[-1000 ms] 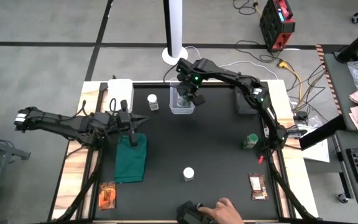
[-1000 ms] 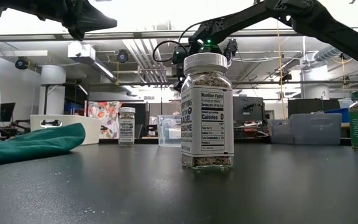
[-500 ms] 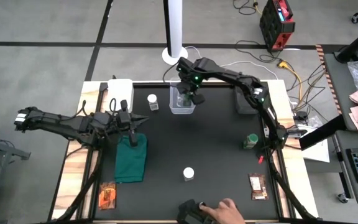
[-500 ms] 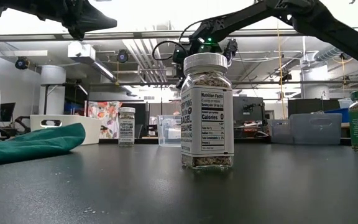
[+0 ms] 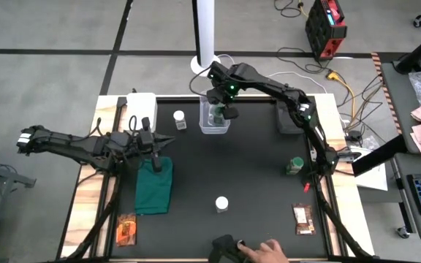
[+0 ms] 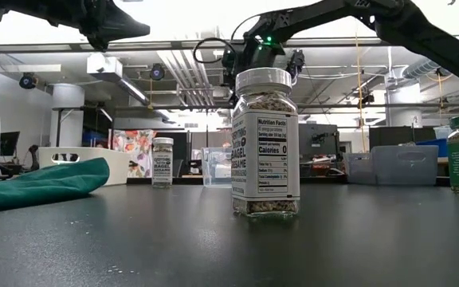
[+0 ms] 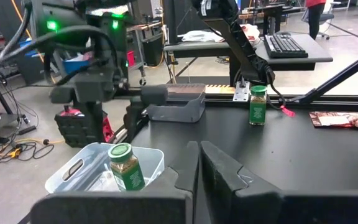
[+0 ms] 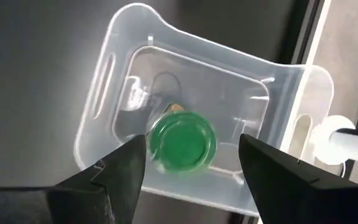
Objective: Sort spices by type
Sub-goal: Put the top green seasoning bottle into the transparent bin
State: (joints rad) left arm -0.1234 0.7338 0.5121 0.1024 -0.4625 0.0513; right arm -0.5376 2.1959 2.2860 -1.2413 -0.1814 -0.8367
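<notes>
Right end effector [image 8: 188, 163] released above green-lidded jar [image 8: 183, 142] in clear box [image 8: 110, 81], left end effector [image 5: 156, 144] clenched over green cloth [image 5: 154, 186].

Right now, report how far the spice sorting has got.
Done: one green-lidded jar stands in the clear box. In hand: nothing; the right gripper hangs open above it. Left: the other green jar, two white-lidded jars and both packets.
</notes>
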